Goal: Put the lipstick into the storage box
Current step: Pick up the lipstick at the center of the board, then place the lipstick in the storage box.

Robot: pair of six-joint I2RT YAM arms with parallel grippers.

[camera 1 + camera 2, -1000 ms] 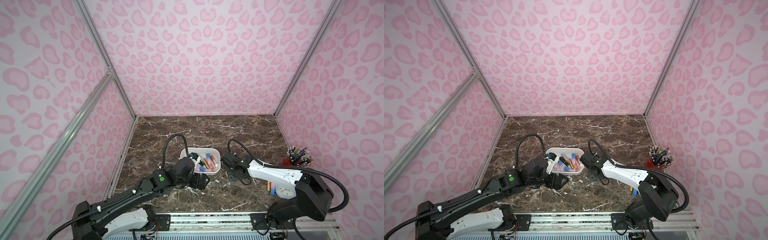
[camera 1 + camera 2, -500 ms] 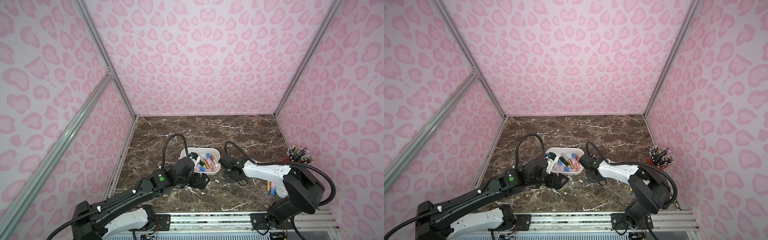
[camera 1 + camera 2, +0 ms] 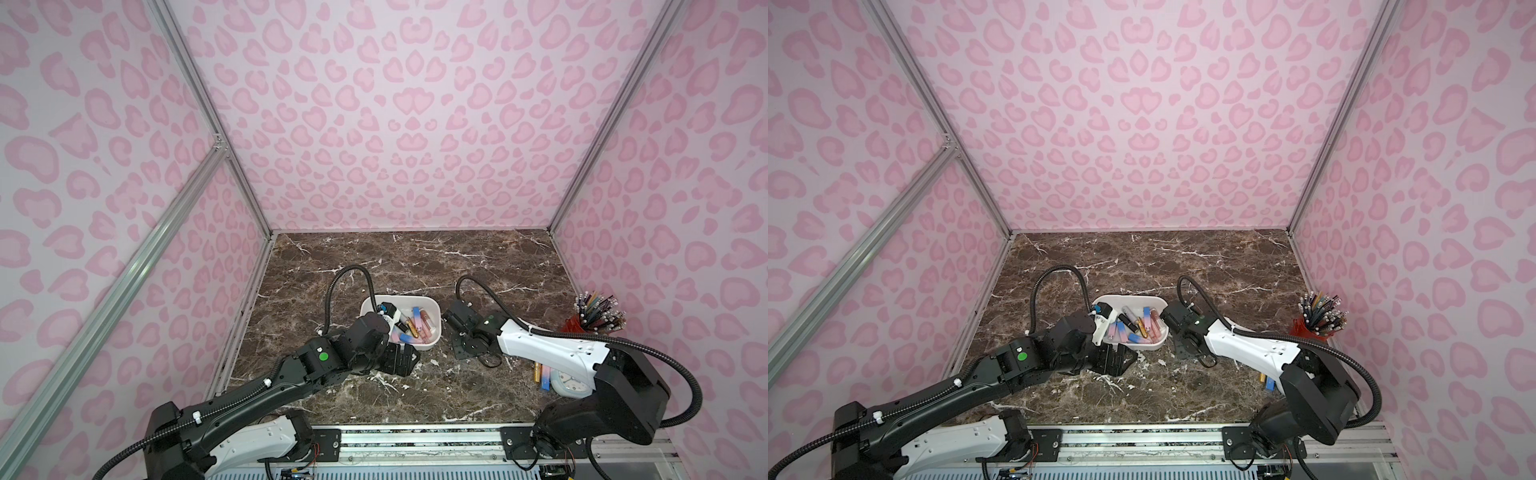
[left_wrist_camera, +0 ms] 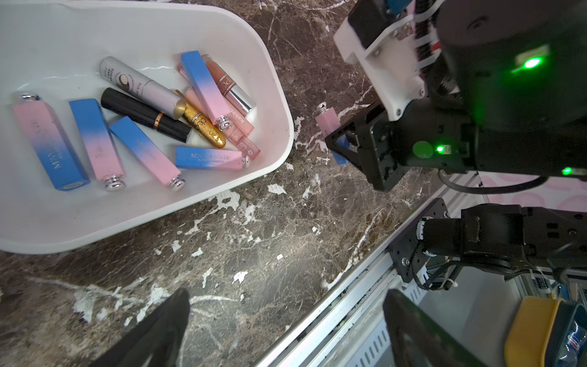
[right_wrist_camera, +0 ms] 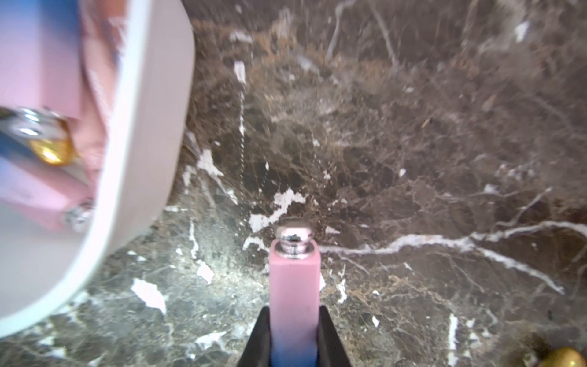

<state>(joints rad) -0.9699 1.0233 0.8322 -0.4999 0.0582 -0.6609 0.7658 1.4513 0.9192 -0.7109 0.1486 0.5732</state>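
Beside the storage box, right gripper pinched the pink-blue lipstick; grasp made, next likely a lift over the rim; left gripper gaped idle

At the right edge of a top view, a red cup of pencils stands on the brown marble tabletop, with a pale blue clock lower down and pink-spotted walls behind.
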